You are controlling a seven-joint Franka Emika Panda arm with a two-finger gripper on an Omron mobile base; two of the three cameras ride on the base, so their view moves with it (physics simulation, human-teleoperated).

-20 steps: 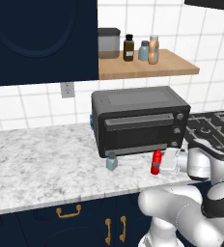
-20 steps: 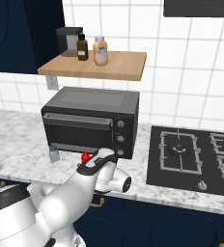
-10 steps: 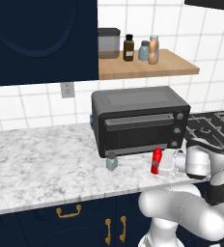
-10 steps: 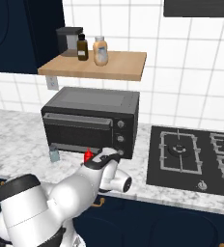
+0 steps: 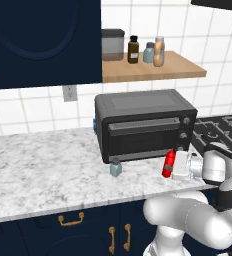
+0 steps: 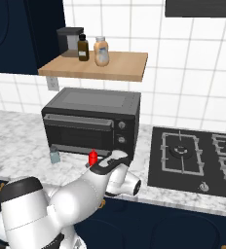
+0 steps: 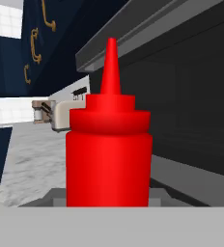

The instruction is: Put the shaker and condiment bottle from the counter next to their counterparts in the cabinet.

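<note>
A: Gripper (image 5: 174, 166) state?

B: Closed on the condiment bottle (image 5: 168, 163). In the hand view the red bottle (image 7: 109, 144) sits dead centre right up against the camera, and from the left base view the hand is pressed to its side. Grip looks made.

A: Bottle lifted?

B: Can't tell for sure. It stands upright just in front of the toaster oven (image 5: 144, 125), low over the tabletop (image 5: 43, 170), near the front edge. From the right base view just its red tip (image 6: 92, 156) pokes up behind the arm.

A: Shaker?

B: The shaker (image 5: 116, 167) is on the tabletop, left of the red bottle, by the oven's lower left corner. Untouched.

A: Cabinet side?

B: The cabinet shelf (image 5: 153, 70) above the oven holds the counterparts, a pale shaker (image 5: 149, 52) touching or just beside a tan bottle (image 5: 159, 50), plus a dark brown bottle (image 5: 133, 49) and a grey canister (image 5: 112, 44).

A: Progress?

B: Early, I'd say. Nothing delivered yet. First item gripped; both the lift to the shelf and the whole shaker run are left.
</note>
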